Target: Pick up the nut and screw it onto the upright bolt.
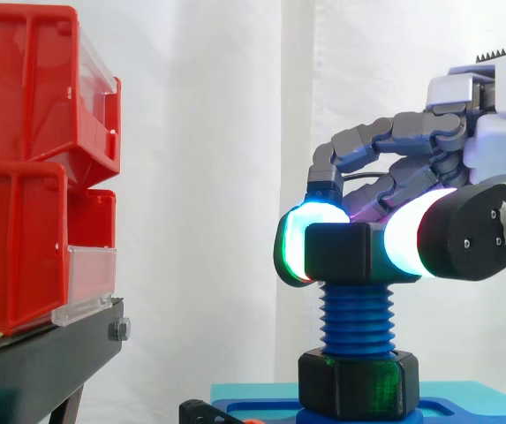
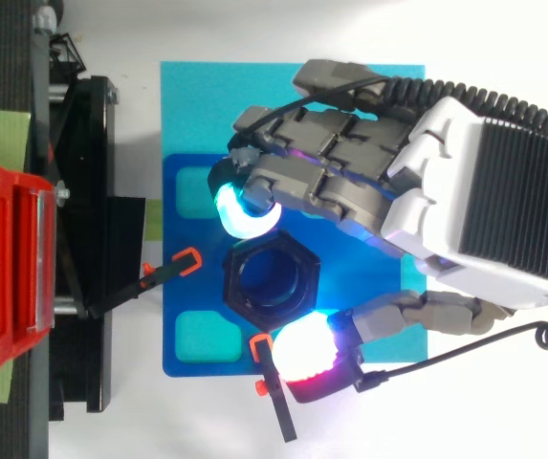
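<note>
- The black hex nut (image 1: 350,252) sits on top of the upright blue bolt (image 1: 357,318); we see the hand (image 2: 465,182) pinching it, with curled fingers on one side and the thumb opposite
- We judge the nut stiff, light and smooth-faced, so opposite flats should give the surest hold
- The black hex base (image 1: 358,384) sits low on the bolt, above the blue plate (image 2: 183,359)
- An orange-tipped clamp (image 2: 170,271) lies near the nut and could catch sweeping fingers; the red bins (image 1: 23,159) stand well apart

backdrop: white curtain (image 1: 208,177) in soft folds, evenly lit | left: red bins (image 1: 23,168), clear-fronted, stacked two high on black stand (image 1: 32,362) | base: white tabletop (image 2: 254,29) under cyan mat (image 2: 192,96)
</note>
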